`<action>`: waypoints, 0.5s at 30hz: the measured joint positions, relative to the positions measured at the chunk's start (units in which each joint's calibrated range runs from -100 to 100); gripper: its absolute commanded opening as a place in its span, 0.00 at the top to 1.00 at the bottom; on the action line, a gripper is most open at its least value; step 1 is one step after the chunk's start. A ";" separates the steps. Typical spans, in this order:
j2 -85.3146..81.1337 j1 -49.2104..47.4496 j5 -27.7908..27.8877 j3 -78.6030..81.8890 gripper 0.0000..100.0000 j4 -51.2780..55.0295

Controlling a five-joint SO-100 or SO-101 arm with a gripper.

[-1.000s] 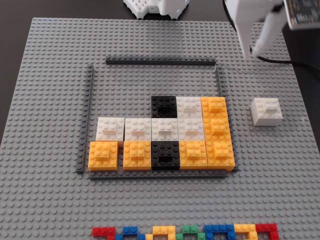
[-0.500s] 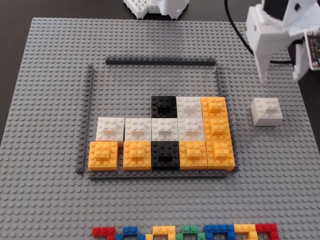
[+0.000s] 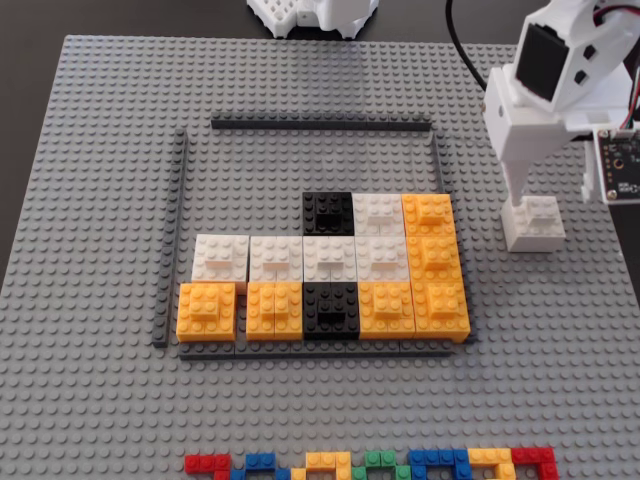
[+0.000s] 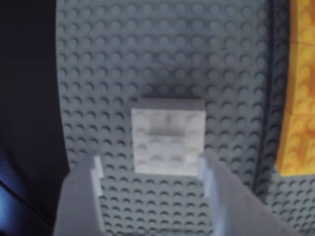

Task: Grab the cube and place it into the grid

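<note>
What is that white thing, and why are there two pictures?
It's a robot arm with a two-finger hand. One camera stands above, looking down on the grey studded plate. The other rides on the arm, so it sees both fingers up close. On the plate, dark rails frame a grid partly filled with white, orange and black blocks. The hand is open, around a white cube beside the grid, not gripping yet. Colourful bricks lie along the bottom.

The arm point(image 3: 560, 70) runs off the fixed view's top and right edges. The bottom edge cuts the coloured bricks point(image 3: 370, 464). The wrist view is blurred.
</note>
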 measured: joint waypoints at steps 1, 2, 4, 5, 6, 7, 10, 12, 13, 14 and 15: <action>0.17 0.00 0.05 -0.35 0.76 -0.10; 0.25 0.00 0.05 -0.53 0.76 -0.20; 0.42 0.00 0.05 -1.06 0.76 -0.24; 0.42 0.00 0.05 -1.32 0.76 -0.24; 0.42 0.00 0.05 -1.41 0.76 -0.24; 0.42 0.00 0.05 -1.59 0.76 -0.24; 0.51 0.00 0.05 -1.77 0.76 -0.24; 1.10 0.00 -0.15 -1.77 0.76 -0.24; 1.36 0.00 -0.34 -1.77 0.76 -0.24; 1.70 0.00 -0.49 -1.77 0.76 -0.24; 1.87 0.00 -0.59 -1.77 0.76 -0.24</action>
